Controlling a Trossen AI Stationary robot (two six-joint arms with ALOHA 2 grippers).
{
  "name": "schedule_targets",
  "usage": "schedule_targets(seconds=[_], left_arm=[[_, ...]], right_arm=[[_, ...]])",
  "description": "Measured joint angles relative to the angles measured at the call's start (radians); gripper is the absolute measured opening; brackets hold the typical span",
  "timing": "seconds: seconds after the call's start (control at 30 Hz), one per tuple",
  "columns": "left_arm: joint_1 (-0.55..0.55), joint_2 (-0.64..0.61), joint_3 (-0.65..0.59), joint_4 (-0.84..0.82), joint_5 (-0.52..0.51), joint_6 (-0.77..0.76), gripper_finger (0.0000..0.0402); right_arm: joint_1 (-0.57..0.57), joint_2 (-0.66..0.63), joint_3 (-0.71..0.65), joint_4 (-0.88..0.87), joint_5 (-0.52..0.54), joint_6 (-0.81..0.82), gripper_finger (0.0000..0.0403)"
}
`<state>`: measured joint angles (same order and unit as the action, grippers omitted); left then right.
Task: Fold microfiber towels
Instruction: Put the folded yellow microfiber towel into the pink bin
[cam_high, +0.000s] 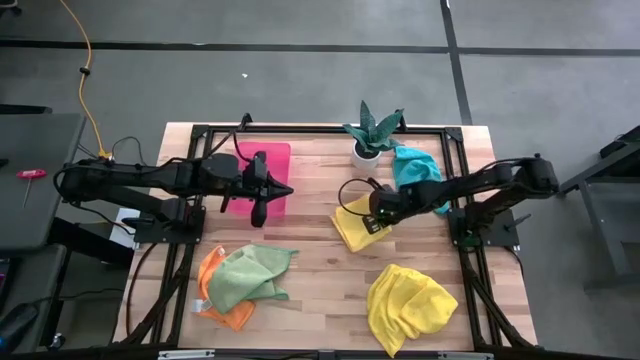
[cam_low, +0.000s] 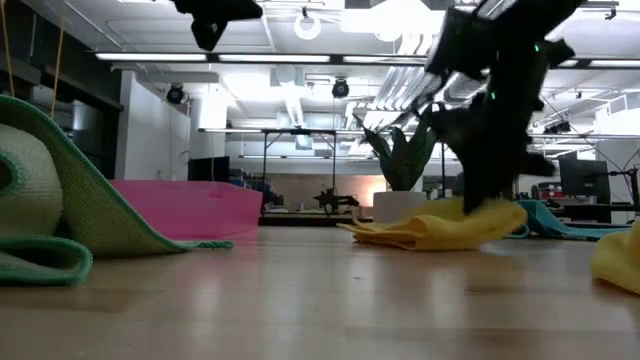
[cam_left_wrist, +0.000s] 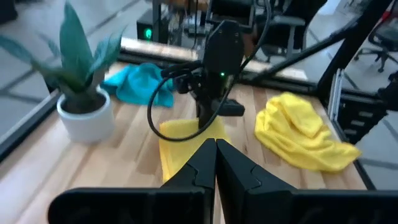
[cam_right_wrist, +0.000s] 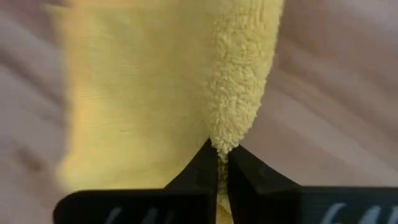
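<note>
A folded yellow towel (cam_high: 352, 224) lies on the wooden table right of centre, and my right gripper (cam_high: 377, 212) is shut on it. A second yellow towel (cam_high: 408, 305) lies crumpled near the front right. A teal towel (cam_high: 415, 165) lies at the far right beside the plant. A light green towel (cam_high: 250, 275) rests on an orange towel (cam_high: 215, 305) at the front left. My left gripper (cam_high: 272, 190) is shut on nothing and hangs high over the pink tray (cam_high: 262, 160). My right gripper pinches a raised ridge of the folded yellow towel (cam_right_wrist: 224, 140) between its two fingertips. It comes steeply from above, slanting in from the table's right side. The pinched part (cam_low: 497, 212) stands a little up, while the rest of the towel (cam_low: 410, 233) lies on the table.
A potted plant (cam_high: 370, 135) in a white pot stands at the far edge between the tray and the teal towel. Black frame rails (cam_high: 470, 250) run along the table's sides. Bare wood (cam_high: 320, 290) shows between the green and yellow towels.
</note>
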<state>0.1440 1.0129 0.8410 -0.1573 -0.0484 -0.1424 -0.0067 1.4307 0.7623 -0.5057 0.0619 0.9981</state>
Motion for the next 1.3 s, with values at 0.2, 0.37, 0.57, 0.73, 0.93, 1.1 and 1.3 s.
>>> schedule_targets(seconds=[0.2, 0.37, 0.57, 0.73, 0.93, 1.1, 1.3], left_arm=[[0.029, -0.015, 0.028, 0.011, -0.025, -0.002, 0.0025], [0.074, -0.004, 0.120, -0.086, 0.008, 0.004, 0.0082], [0.158, 0.028, 0.228, -0.248, 0.149, 0.004, 0.0183], [0.191, 0.107, 0.291, -0.269, 0.326, 0.009, 0.0254], [0.166, 0.274, 0.361, -0.271, 0.399, 0.056, 0.0292], [0.135, 0.402, 0.391, -0.264, 0.436, 0.166, 0.0293], [0.114, 0.503, 0.394, -0.246, 0.498, 0.258, 0.0294]], right_arm=[[0.012, -0.065, 0.151, -0.048, 0.009, -0.340, 0.0001], [0.047, -0.044, 0.326, -0.112, 0.007, -0.639, 0.0001], [0.090, 0.005, 0.485, -0.180, 0.008, -0.851, 0.0000], [0.125, 0.058, 0.558, -0.202, 0.006, -0.933, 0.0000], [0.163, 0.121, 0.605, -0.204, -0.005, -0.988, 0.0000], [0.193, 0.155, 0.636, -0.201, -0.010, -1.035, 0.0000], [0.223, 0.168, 0.652, -0.193, -0.013, -1.052, 0.0000]])
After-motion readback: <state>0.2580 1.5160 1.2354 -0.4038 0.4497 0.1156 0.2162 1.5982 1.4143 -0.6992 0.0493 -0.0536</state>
